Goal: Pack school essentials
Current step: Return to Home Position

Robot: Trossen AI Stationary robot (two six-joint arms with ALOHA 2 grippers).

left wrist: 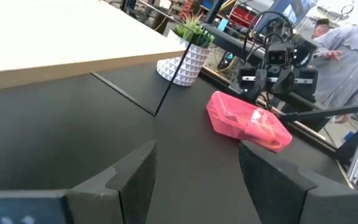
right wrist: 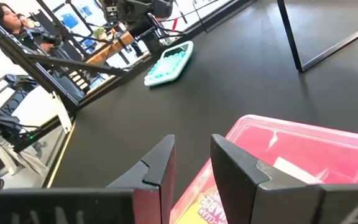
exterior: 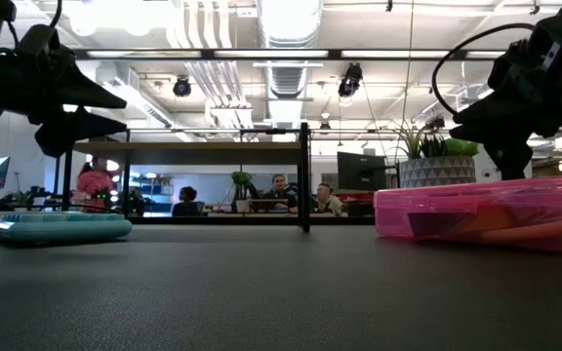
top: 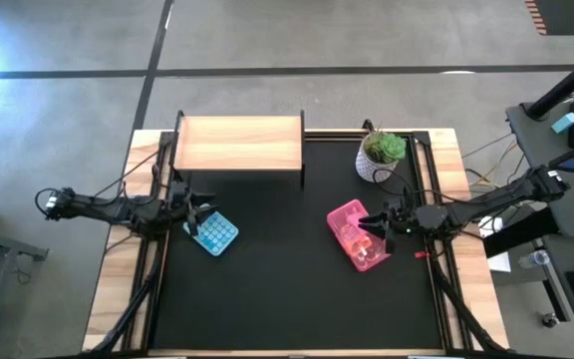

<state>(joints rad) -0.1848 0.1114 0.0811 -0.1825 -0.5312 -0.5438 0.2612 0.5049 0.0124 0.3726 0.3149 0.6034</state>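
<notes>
The right gripper (top: 380, 221), fingers slightly apart and empty, hangs over the 2 o'clock edge of the shut pink translucent case (top: 355, 237), whose lid shows the crayon box (right wrist: 202, 202) inside, while far off at 9 o'clock the left gripper (top: 198, 213) gapes beside a teal calculator (top: 214, 233).

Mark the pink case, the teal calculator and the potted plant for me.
pink case (top: 353, 236), high view, middle of its lid.
teal calculator (top: 214, 233), high view, centre of its keypad.
potted plant (top: 385, 148), high view, its green leaves.
</notes>
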